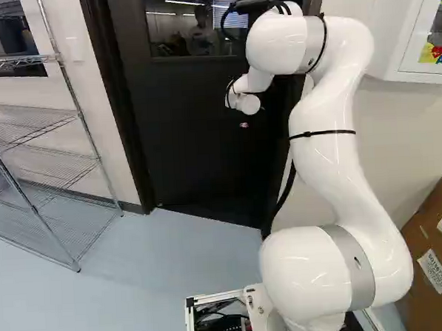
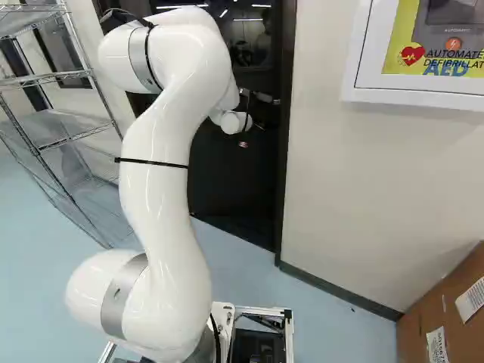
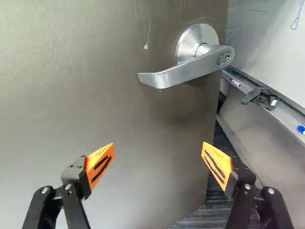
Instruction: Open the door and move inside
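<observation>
Left base view. One white arm (image 1: 323,130), ours, reaching to a dark door (image 1: 197,137) with a window. The claw is masked by the wrist here; we cannot read its fingers from this side. Wire shelving (image 1: 77,106) stands well apart, left of the claw; a wall cabinet (image 1: 393,49) and a cardboard box (image 1: 436,236) lie to its right, the box lower and nearer our base.

Right base view. One dark door frame (image 2: 285,151), its upright just right of the claw's place; pale floor (image 2: 333,333) below, on our side. We judge that the base has the doorway to cross.

Wrist view. One claw (image 3: 158,149), its orange-padded fingers spread wide, nothing between them. One silver lever (image 3: 186,71), ahead of the claw, beyond its fingertips and untouched. Past the door's free edge, ahead and to one side of the claw, a ledge (image 3: 286,124) with a red marker (image 3: 235,82) shows through a gap.

Progress. Door unlatched and ajar, we judge. Left to do: push it wider, keep the claw clear of the lever and edge, then drive inside.
</observation>
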